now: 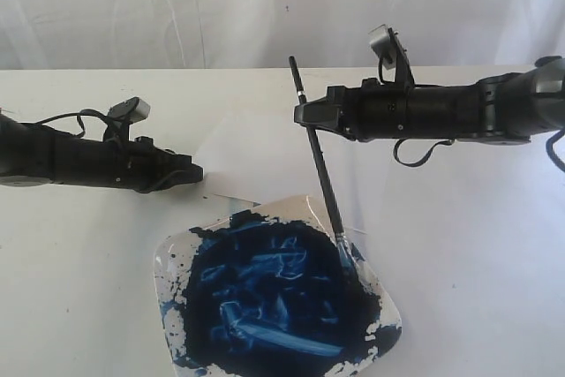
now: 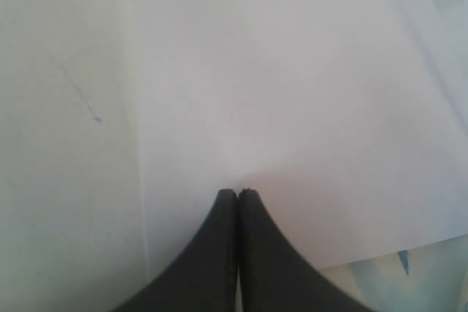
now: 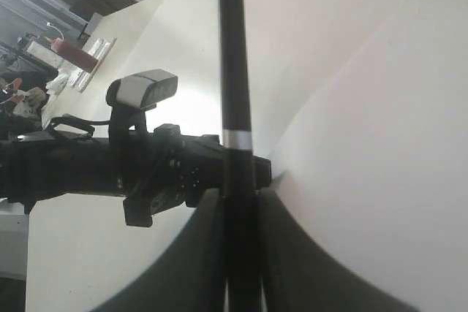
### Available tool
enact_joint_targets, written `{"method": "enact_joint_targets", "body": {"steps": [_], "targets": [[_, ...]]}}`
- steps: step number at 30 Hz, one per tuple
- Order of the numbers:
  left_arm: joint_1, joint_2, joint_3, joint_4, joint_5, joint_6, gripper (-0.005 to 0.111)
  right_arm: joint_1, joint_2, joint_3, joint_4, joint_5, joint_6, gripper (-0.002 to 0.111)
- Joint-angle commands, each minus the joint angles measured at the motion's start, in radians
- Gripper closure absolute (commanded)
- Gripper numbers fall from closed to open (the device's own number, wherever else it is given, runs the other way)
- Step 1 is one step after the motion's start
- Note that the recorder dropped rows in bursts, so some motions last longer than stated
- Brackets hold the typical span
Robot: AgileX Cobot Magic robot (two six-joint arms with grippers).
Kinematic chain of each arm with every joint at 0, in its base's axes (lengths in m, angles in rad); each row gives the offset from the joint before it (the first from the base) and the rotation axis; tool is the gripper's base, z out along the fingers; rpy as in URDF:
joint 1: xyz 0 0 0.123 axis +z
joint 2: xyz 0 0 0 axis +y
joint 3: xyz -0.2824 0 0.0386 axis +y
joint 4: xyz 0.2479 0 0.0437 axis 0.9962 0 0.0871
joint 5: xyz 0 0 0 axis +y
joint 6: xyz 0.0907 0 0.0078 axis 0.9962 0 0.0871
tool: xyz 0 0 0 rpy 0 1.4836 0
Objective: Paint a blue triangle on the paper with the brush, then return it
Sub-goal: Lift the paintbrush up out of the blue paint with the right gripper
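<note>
Surface: white; paper blank.
Right gripper: clamps brush, bristles in dish paint.
Left gripper: closed, empty.
Remaining: triangle, return.

White square dish, rim splattered, holding a dark-blue paint mass; stands on off-white bench. White draped backdrop behind.

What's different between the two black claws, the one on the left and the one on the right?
The right gripper is clamped on the brush; the left gripper is shut on nothing. The right one is high above the table, with the brush tip down in the dish of blue paint; the left sits low over the paper. Both are black, with their fingers closed.
</note>
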Motion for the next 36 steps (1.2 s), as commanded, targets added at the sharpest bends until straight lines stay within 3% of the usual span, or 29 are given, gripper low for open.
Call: {"method": "enact_joint_targets", "body": {"steps": [1, 11, 17, 23, 36], "targets": [[-0.006, 0.004, -0.002, -0.002, 0.0, 0.003, 0.107, 0.001, 0.0, -0.009, -0.001, 0.041, -0.046, 0.108], [-0.006, 0.004, -0.002, -0.002, 0.0, 0.017, 0.107, 0.063, 0.0, -0.009, -0.001, 0.038, -0.202, 0.108], [-0.006, 0.004, -0.002, -0.002, 0.0, 0.017, 0.107, 0.074, 0.0, -0.02, -0.001, 0.046, -0.197, 0.108], [-0.006, 0.004, -0.002, -0.002, -0.002, 0.017, 0.107, 0.074, 0.0, -0.082, -0.001, 0.204, -0.12, 0.108], [-0.006, 0.004, -0.002, -0.002, -0.002, 0.017, 0.107, 0.102, 0.0, -0.126, -0.001, 0.218, -0.09, 0.108]]}}
